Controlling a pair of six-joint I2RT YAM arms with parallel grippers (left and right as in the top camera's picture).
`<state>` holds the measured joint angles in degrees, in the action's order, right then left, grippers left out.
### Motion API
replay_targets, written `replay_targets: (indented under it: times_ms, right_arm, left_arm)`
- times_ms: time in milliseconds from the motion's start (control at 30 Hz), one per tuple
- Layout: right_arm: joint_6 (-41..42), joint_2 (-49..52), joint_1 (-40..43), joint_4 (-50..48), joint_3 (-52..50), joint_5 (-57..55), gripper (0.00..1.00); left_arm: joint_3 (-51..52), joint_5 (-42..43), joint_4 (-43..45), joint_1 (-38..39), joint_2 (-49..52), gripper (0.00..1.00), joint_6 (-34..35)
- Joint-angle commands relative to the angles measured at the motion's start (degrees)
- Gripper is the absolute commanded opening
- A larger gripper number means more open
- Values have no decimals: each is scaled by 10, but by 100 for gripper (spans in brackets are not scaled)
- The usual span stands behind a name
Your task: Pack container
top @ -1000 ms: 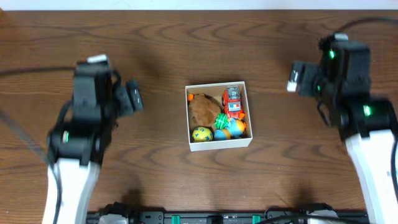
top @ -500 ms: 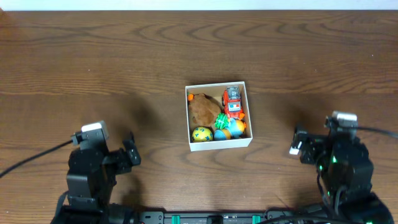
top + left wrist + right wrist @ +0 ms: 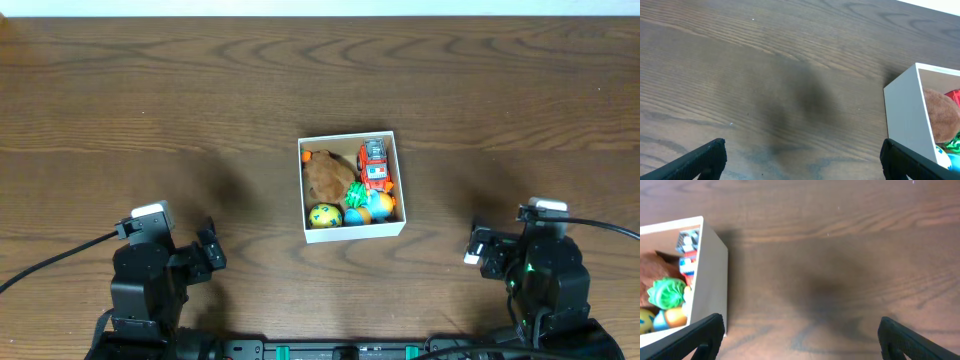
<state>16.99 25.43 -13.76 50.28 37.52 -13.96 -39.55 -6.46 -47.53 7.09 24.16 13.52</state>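
Note:
The container [image 3: 351,228] is a small square box with white walls in the middle of the table. It holds a brown plush [image 3: 325,175], a red toy car [image 3: 373,163], a green toy [image 3: 356,193], a yellow ball [image 3: 324,215] and an orange and blue toy [image 3: 377,206]. My left gripper [image 3: 212,258] is open and empty at the front left, well apart from the box. My right gripper [image 3: 476,249] is open and empty at the front right. The box shows in the left wrist view [image 3: 907,117] and the right wrist view [image 3: 712,275].
The dark wooden table [image 3: 200,100] spreads around the box. A black cable [image 3: 50,262] runs off from the left arm, and another cable [image 3: 605,228] from the right arm. A black rail [image 3: 340,349] lies along the front edge.
Both arms have drawn back from beside the box toward the front edge, with most of the move in the first half second. The box and toys have not moved.

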Motion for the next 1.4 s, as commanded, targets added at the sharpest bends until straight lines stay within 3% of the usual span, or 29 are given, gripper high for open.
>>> replay_targets:
  times_ms: [0, 433, 633, 900, 1100, 1200, 1367]
  right_arm:
    - [8, -2, -7, 12, -5, -7, 99]
    - [-11, -40, 4, 31, -10, 38, 99]
    - [-139, -146, 37, -93, -88, 156, 99]
    - [-150, -234, 58, -268, -214, 189, 99]
    - [-150, -252, 68, -476, -317, 183, 99]
    - [-149, -252, 68, -518, -341, 165, 99]
    - [-147, -252, 69, -509, -369, 138, 99]
  left_arm:
    - [3, -11, 0, 1, 1, 98, 3]
    - [3, -11, 0, 1, 1, 98, 3]
    - [3, -11, 0, 1, 1, 98, 3]
    - [3, -11, 0, 1, 1, 98, 3]
    - [3, -11, 0, 1, 1, 98, 3]
    - [3, -11, 0, 1, 1, 98, 3]
    - [3, -11, 0, 1, 1, 98, 3]
